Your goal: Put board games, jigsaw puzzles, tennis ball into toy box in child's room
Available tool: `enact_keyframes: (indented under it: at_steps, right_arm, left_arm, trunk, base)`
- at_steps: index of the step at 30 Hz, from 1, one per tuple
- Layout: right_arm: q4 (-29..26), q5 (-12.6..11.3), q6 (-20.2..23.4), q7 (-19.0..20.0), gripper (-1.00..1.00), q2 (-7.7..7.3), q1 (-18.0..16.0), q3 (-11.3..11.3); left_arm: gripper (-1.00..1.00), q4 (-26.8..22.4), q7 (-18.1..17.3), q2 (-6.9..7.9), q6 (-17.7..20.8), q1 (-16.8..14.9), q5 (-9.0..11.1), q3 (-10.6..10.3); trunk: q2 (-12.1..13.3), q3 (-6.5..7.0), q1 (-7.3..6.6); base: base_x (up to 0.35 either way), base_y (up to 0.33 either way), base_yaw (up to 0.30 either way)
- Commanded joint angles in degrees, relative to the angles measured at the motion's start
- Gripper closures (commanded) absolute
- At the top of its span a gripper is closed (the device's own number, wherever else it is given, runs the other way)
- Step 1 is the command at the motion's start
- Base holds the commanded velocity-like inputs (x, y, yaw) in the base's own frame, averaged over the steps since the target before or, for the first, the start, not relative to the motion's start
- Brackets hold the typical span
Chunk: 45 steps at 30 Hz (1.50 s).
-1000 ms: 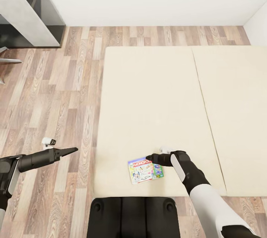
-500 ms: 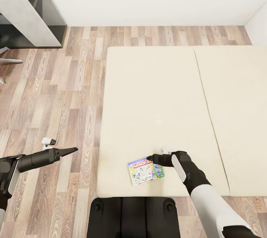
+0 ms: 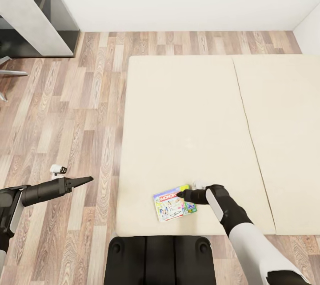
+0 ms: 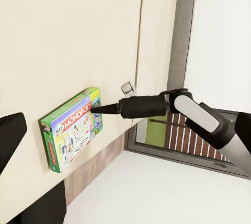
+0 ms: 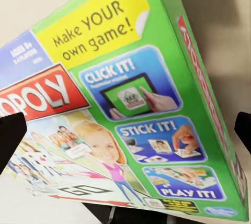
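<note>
One board game [image 3: 174,203], a white-blue printed box with a green edge, lies flat on the beige bed [image 3: 186,116] near its front edge. My right gripper [image 3: 180,195] is open and low over the box's right side, its tip at the box's far right corner. The right wrist view has the box face [image 5: 130,124] close up between the spread fingertips [image 5: 10,135]. In the left wrist view the box [image 4: 73,130] lies by the right gripper [image 4: 97,110]. My left gripper [image 3: 86,180] hangs open over the floor, left of the bed. The toy box, puzzles and ball are out of view.
Wood floor [image 3: 66,112] runs left of and behind the bed. A pale grey and dark desk unit [image 3: 31,18] stands at the far left corner, with chair legs [image 3: 9,72] beside it. A small white camera sits on my left gripper. My black base [image 3: 160,258] meets the bed's front edge.
The right gripper has come slightly toward me and lower. The box has not moved and still lies flat. The left arm has not moved.
</note>
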Motion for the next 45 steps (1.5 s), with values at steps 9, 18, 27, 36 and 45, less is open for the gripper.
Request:
enact_keyframes:
  at_steps: [9,18,27,36,45]
  right_arm:
    - [0.29,0.13,0.22,0.14,-1.00,0.49,-0.01,0.18]
    - [0.31,0.02,0.22,0.17,-1.00,0.43,-0.09,3.05]
    - [0.31,0.00,0.22,0.19,-1.00,0.58,-0.09,3.20]
    - [0.31,0.00,0.22,0.20,-1.00,0.68,-0.09,3.18]
    - [0.31,0.00,0.22,0.20,-1.00,0.72,-0.09,3.18]
  left_arm:
    - [-1.00,0.01,-0.24,-0.02,0.61,-0.01,-0.05,0.00]
    - [-1.00,-0.01,-0.24,-0.01,0.61,-0.01,-0.05,0.00]
    - [-1.00,-0.01,-0.24,0.00,0.61,-0.01,-0.05,0.00]
    - [-1.00,-0.01,-0.24,0.00,0.61,-0.01,-0.05,0.00]
    - [-1.00,-0.01,-0.24,0.02,0.61,-0.01,-0.05,0.01]
  trunk:
    - [-0.09,-0.06,0.03]
    - [-0.09,-0.06,0.03]
    - [-0.09,-0.06,0.03]
    - [-0.09,-0.06,0.03]
    - [-0.09,-0.06,0.03]
  base:
    - [0.000,0.082,0.000]
    - [0.000,0.073,0.000]
    - [0.000,0.071,0.000]
    - [0.000,0.091,0.000]
    - [0.000,0.085,0.000]
